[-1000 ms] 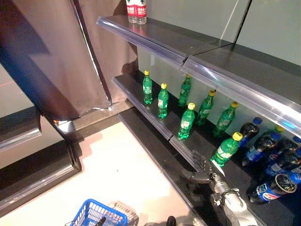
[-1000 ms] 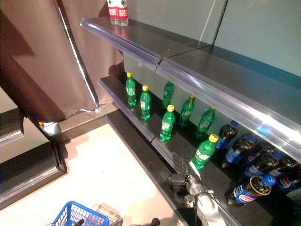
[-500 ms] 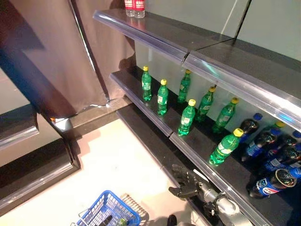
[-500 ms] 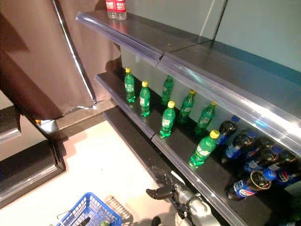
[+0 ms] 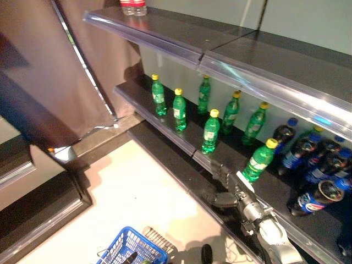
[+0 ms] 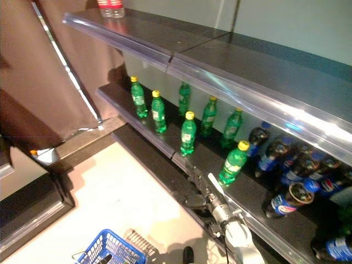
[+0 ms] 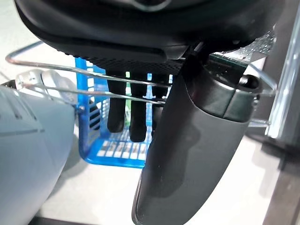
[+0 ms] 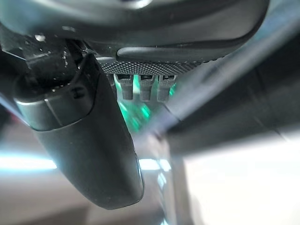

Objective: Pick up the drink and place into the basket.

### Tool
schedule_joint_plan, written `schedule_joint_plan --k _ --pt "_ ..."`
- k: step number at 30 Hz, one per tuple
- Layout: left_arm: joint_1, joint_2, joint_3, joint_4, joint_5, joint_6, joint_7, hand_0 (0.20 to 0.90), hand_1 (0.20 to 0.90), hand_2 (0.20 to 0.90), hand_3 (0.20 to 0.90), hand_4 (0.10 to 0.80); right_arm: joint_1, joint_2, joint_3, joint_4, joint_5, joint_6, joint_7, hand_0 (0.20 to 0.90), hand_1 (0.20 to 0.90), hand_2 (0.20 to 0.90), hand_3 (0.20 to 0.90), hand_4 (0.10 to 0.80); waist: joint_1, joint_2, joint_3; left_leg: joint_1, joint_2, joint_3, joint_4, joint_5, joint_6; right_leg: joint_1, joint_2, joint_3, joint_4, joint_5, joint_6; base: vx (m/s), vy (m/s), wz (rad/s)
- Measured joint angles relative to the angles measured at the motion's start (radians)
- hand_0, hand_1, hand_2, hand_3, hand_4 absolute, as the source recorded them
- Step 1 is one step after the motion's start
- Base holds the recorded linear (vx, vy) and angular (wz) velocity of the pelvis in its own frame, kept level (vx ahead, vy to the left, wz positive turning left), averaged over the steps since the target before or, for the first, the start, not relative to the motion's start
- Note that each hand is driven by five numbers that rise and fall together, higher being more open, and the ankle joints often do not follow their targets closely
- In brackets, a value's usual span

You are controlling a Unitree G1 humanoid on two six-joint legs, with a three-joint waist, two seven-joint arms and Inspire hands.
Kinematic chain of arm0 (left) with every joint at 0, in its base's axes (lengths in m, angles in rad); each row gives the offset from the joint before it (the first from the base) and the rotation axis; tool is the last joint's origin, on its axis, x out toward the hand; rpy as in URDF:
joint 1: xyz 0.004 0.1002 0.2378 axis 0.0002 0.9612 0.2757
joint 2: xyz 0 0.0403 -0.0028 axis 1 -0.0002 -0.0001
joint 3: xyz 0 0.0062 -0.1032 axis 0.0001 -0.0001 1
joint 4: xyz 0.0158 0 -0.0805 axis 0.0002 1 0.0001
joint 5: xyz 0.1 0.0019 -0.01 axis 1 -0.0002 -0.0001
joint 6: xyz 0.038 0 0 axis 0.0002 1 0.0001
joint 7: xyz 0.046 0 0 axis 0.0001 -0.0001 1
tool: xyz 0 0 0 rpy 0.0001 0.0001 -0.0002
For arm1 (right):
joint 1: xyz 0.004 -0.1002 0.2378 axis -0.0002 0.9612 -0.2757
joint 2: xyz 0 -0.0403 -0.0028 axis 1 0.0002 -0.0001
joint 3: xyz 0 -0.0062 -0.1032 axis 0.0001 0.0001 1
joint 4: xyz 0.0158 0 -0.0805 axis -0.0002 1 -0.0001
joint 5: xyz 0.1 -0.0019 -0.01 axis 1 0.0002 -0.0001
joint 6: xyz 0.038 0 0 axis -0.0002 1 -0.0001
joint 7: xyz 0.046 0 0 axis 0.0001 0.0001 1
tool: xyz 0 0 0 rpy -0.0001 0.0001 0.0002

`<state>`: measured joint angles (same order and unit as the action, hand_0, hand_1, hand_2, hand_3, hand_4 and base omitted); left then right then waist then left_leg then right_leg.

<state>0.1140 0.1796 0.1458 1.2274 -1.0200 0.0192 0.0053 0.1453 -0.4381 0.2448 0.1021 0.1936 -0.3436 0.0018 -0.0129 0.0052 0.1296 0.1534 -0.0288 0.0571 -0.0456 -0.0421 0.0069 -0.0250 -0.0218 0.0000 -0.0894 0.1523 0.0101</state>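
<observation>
Several green drink bottles with yellow caps stand on the middle shelf [image 5: 165,122]. The nearest one [image 5: 257,162] stands by the shelf's front edge. My right hand [image 5: 223,186] is open just left of and below that bottle, at the shelf's front lip, touching nothing. In the right wrist view its straight fingers [image 8: 140,86] point at a green blur. The blue basket [image 5: 118,252] hangs low at the front. In the left wrist view my left hand [image 7: 197,140] is curled round the basket's wire handle [image 7: 65,68], with the basket's blue mesh [image 7: 122,150] below it.
Dark cola bottles [image 5: 300,159] crowd the shelf's right end, all standing upright. Two red-labelled water bottles [image 5: 132,5] stand on the top shelf, whose clear front rail [image 5: 242,82] overhangs the green bottles. A brown curtain [image 5: 49,71] hangs at the left.
The camera has shifted. My right hand has risen slightly at the shelf's front lip, closer to the nearest green bottle. The basket still hangs from my left hand.
</observation>
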Motion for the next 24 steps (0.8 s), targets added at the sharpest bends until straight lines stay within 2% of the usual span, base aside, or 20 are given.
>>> schedule_joint_plan --k 3,6,9,12,14,15,17,18,24 --pt "0.006 0.003 -0.013 -0.007 0.019 -0.002 0.002 0.300 0.300 0.300 0.200 0.100 0.010 0.000 -0.030 -0.003 -0.024 -0.038 -0.067 0.900 0.900 0.900 0.900 0.800 -0.030 -0.013 -0.004 0.003 -0.005 0.023 -0.007 0.000 0.009 -0.013 -0.004 0.021 0.000 0.005 0.005 0.034 0.077 -0.30" --pt "0.010 0.004 -0.012 -0.026 0.026 -0.002 0.003 0.300 0.300 0.300 0.200 0.100 0.032 0.000 -0.072 -0.014 -0.038 -0.056 -0.143 0.900 0.900 0.900 0.900 0.800 -0.045 -0.019 0.000 0.004 -0.015 0.068 -0.009 -0.001 0.021 -0.032 -0.006 0.063 0.000 0.013 0.017 0.040 0.081 -0.37" --pt "0.003 0.006 -0.011 -0.027 0.032 -0.001 0.003 0.300 0.300 0.300 0.200 0.100 0.055 0.000 -0.097 -0.020 -0.039 -0.061 -0.190 0.900 0.900 0.900 0.900 0.800 -0.053 -0.019 0.001 0.008 -0.026 0.075 -0.007 -0.006 0.030 -0.034 -0.002 0.077 0.000 0.017 0.025 0.032 0.074 -0.27" --pt "-0.004 0.010 -0.011 -0.032 0.034 -0.004 0.001 0.300 0.300 0.300 0.200 0.100 0.063 0.000 -0.110 -0.026 -0.038 -0.068 -0.222 0.900 0.900 0.900 0.900 0.800 -0.054 -0.027 0.008 0.020 -0.037 0.082 -0.008 -0.012 0.038 -0.042 -0.004 0.114 0.000 0.022 0.035 0.012 0.041 -0.41" --pt "-0.008 0.016 -0.009 -0.035 0.032 -0.003 0.000 0.300 0.300 0.300 0.200 0.100 0.060 0.001 -0.111 -0.038 -0.038 -0.073 -0.222 0.900 0.900 0.900 0.900 0.800 -0.045 -0.030 0.014 0.018 -0.036 0.136 -0.009 -0.015 0.043 -0.061 -0.018 0.100 0.000 0.014 0.046 0.032 0.011 -0.69" --pt "-0.007 0.018 -0.005 -0.041 0.032 -0.001 0.000 0.300 0.300 0.300 0.200 0.100 0.054 0.001 -0.111 -0.039 -0.038 -0.078 -0.221 0.900 0.900 0.900 0.900 0.800 -0.042 -0.028 0.018 0.018 -0.030 0.171 -0.009 -0.018 0.048 -0.069 -0.024 0.067 0.003 0.003 0.060 0.046 -0.006 -0.71" --pt "-0.007 0.026 -0.007 -0.059 0.032 0.001 0.001 0.300 0.300 0.300 0.200 0.100 0.048 0.001 -0.111 -0.040 -0.037 -0.079 -0.222 0.900 0.900 0.900 0.900 0.800 -0.046 -0.030 0.024 0.021 -0.027 0.194 -0.010 -0.020 0.047 -0.083 -0.033 0.045 0.034 -0.007 0.072 0.066 -0.023 -0.48" --pt "-0.012 0.029 -0.014 -0.065 0.032 0.002 0.001 0.300 0.300 0.300 0.200 0.100 0.049 0.001 -0.112 -0.040 -0.034 -0.079 -0.222 0.900 0.900 0.900 0.900 0.800 -0.052 -0.039 0.022 0.024 -0.029 0.197 -0.009 -0.021 0.045 -0.086 -0.034 0.036 0.037 -0.005 0.071 0.057 -0.023 -0.29" --pt "-0.046 0.029 -0.019 -0.067 0.033 -0.001 0.004 0.300 0.300 0.300 0.200 0.100 0.049 0.001 -0.116 -0.036 -0.033 -0.078 -0.250 0.900 0.900 0.900 0.900 0.800 -0.073 -0.034 0.032 0.030 -0.030 0.191 -0.007 -0.022 0.040 -0.072 -0.031 0.039 0.017 0.006 0.064 0.082 -0.064 0.00"
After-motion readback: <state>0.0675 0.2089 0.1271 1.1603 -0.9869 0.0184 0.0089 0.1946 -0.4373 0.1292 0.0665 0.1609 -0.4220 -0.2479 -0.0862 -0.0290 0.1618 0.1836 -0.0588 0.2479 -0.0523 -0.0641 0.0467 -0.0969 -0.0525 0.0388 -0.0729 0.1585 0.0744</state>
